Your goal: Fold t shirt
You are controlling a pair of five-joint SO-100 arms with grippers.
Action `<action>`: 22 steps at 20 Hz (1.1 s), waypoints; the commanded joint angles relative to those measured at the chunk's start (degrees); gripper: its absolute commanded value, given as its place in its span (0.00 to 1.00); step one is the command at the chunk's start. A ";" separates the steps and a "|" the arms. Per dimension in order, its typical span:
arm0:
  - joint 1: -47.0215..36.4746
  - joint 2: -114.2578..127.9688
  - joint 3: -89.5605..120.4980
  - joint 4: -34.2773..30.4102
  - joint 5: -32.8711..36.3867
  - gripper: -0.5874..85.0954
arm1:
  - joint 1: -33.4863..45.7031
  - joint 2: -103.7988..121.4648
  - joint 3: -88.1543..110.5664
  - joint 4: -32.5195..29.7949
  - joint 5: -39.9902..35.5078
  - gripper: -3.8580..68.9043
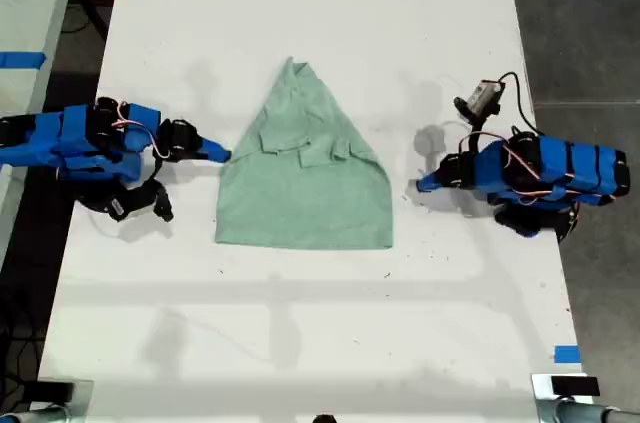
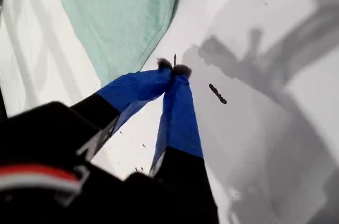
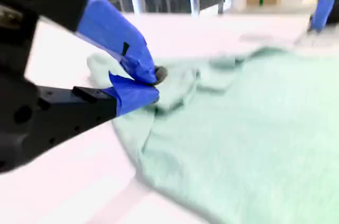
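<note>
on white table (image 1: 300, 343), t shirt (image 1: 305, 178) lies with sleeves folded in, tapered toward neck; cross fold left. my first gripper (image 2: 174, 69) pinched closed, empty, beside hem edge. my second gripper (image 3: 151, 83) tips nearly together at cloth edge; grip unclear.

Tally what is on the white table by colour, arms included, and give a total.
Mint green: 1, the t shirt.
Blue: 2, my second gripper on the arm at the exterior view's left, shut at the shirt's edge, and my first gripper on the arm at its right, shut on nothing.
Total: 3.
</note>
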 commanded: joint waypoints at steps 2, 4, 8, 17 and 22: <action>0.62 8.35 2.72 3.96 -0.79 0.00 | 0.18 0.88 2.55 0.62 1.05 0.06; 0.18 8.35 2.64 4.39 -1.05 0.00 | 0.18 0.88 2.55 0.70 1.23 0.06; 0.26 8.35 2.64 4.66 -1.05 0.00 | 0.26 0.88 2.55 0.70 1.14 0.06; 0.26 8.35 2.64 4.75 -0.97 0.00 | 0.18 0.88 2.55 0.70 1.14 0.06; 0.18 8.35 2.64 4.75 -1.05 0.00 | 0.18 0.88 2.55 0.70 1.14 0.06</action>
